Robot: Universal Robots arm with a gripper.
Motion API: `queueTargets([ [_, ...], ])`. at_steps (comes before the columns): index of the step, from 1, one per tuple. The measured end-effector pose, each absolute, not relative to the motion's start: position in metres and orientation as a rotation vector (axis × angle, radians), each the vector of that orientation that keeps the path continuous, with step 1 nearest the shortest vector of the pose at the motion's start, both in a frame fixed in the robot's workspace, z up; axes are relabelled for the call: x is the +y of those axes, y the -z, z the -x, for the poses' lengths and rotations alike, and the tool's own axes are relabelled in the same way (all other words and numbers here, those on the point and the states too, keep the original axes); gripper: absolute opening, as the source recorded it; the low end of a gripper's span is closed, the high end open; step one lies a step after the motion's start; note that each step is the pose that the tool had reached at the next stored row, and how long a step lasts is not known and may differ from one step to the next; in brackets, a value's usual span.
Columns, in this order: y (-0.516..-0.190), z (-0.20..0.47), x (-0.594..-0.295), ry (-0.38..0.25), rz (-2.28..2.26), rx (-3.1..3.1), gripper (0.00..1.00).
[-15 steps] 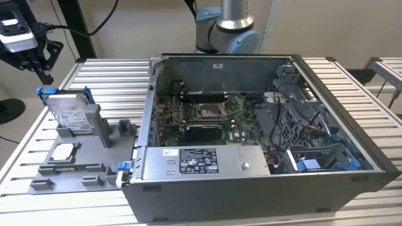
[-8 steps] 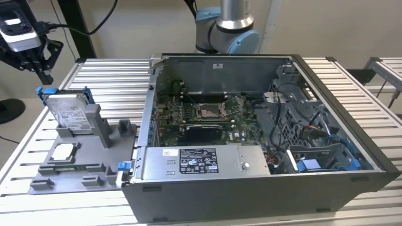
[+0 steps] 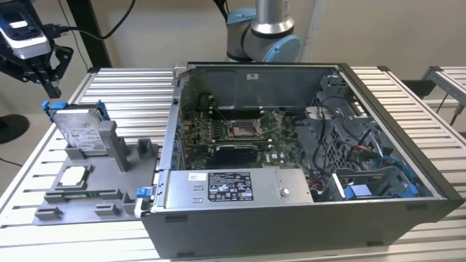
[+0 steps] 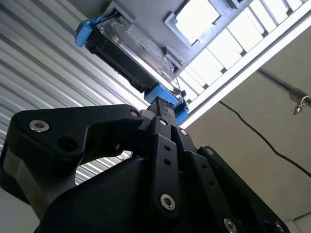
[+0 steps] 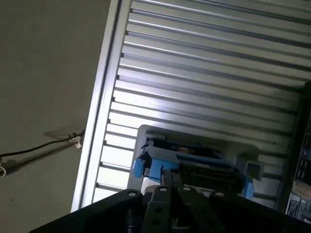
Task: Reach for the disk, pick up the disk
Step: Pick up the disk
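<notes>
The black gripper [image 4: 161, 104] is empty, fingers pressed together. Just beyond their tips stands the silver-grey rectangular metal disk [image 4: 130, 44], likely stiff, weighty and shock-sensitive; best gripped across its blue-bracketed edges.

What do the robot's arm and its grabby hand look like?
The arm is a silver tube with round light-blue caps at its joints. The gripper is black and chunky, made of jointed bars with shiny silver screws. A silver-and-black box sits on the wrist, with a black cable looping off it.

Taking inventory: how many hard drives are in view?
1: the disk stands in the grey holder at the exterior view's left. The drive bay of the computer case may hide another.
</notes>
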State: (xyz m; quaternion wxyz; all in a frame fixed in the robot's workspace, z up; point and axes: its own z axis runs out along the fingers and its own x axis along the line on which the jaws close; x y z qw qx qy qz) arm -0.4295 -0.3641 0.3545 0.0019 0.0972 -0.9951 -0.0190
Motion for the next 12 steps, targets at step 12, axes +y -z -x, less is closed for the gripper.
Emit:
queueTargets([
  [12, -0.3545, 0.4295, -0.3641, 0.059, -0.463, -3.101, 0.00],
])
